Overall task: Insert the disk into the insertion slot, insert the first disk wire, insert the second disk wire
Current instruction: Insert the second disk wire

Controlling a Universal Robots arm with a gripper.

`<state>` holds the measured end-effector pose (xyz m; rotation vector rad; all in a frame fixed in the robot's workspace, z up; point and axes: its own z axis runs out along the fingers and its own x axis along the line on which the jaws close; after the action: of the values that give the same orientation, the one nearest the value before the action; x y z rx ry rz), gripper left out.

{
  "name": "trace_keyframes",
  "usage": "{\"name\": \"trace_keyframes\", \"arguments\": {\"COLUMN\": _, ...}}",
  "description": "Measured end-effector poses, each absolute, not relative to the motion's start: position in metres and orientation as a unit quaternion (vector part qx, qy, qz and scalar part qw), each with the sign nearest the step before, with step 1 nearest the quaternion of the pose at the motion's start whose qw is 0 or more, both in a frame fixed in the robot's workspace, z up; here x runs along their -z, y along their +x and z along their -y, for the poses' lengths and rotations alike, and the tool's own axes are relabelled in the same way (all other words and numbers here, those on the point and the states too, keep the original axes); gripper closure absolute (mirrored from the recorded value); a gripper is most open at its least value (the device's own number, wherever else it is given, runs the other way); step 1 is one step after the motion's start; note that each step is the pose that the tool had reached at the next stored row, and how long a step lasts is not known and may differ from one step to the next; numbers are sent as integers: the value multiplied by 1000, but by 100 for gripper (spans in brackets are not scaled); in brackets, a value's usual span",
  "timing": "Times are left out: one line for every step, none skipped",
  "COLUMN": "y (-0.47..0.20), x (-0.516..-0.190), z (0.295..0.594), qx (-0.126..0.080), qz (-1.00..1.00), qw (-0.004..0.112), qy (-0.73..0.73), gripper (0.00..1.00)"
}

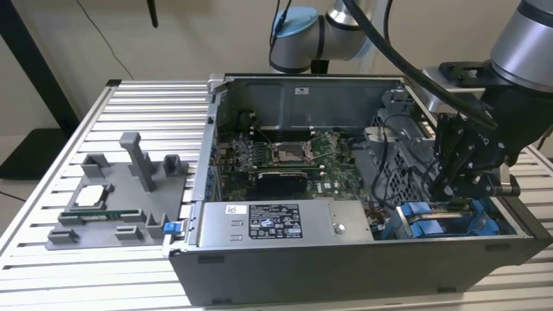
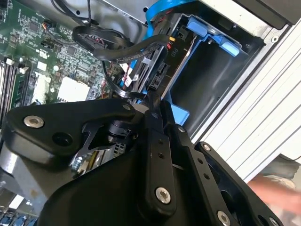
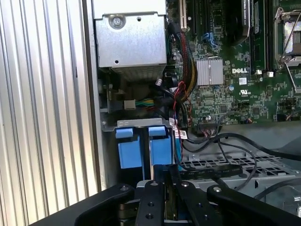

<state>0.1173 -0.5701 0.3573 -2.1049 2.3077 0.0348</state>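
Note:
The disk [image 2: 157,70] stands on edge in its blue carrier inside the insertion slot [image 2: 188,52] at the case's front corner, on the exterior view's right. A flat black wire [image 2: 122,47] runs to the disk's rear edge. My black gripper [image 2: 151,100] reaches down into the case [image 1: 346,265] right behind the disk. Its fingers are pressed together on the end of a thin black wire [image 2: 110,80]. In the first wrist view the gripper [image 3: 170,172] sits beside two blue carrier tabs [image 3: 160,150] and the perforated drive cage [image 3: 225,162]. The gripper [image 1: 458,197] hangs over the blue carriers [image 1: 432,223].
The motherboard [image 1: 276,155] fills the case floor, with loose wires [image 3: 186,61] beside the silver power supply [image 1: 268,223]. A grey fixture plate [image 1: 112,194] with parts lies on the slatted table [image 1: 138,97] at the exterior view's left. The case walls close in around the gripper.

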Motion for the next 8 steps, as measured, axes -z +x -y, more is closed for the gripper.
{"name": "trace_keyframes", "arguments": {"y": 117, "x": -357, "z": 570, "qx": -11, "qz": -739, "qw": 9, "qy": -674, "gripper": 100}}
{"name": "trace_keyframes", "arguments": {"y": 118, "x": -356, "z": 570, "qx": -11, "qz": -739, "qw": 9, "qy": -674, "gripper": 100}}
{"name": "trace_keyframes", "arguments": {"y": 118, "x": -356, "z": 570, "qx": -11, "qz": -739, "qw": 9, "qy": -674, "gripper": 100}}
{"name": "trace_keyframes", "arguments": {"y": 119, "x": -355, "z": 570, "qx": -11, "qz": -739, "qw": 9, "qy": -674, "gripper": 100}}
{"name": "trace_keyframes", "arguments": {"y": 119, "x": -355, "z": 570, "qx": -11, "qz": -739, "qw": 9, "qy": -674, "gripper": 100}}
{"name": "trace_keyframes", "arguments": {"y": 120, "x": -354, "z": 570, "qx": -11, "qz": -739, "qw": 9, "qy": -674, "gripper": 100}}
{"name": "trace_keyframes", "arguments": {"y": 121, "x": -354, "z": 570, "qx": -11, "qz": -739, "qw": 9, "qy": -674, "gripper": 100}}
{"name": "trace_keyframes", "arguments": {"y": 122, "x": -353, "z": 570, "qx": -11, "qz": -739, "qw": 9, "qy": -674, "gripper": 100}}
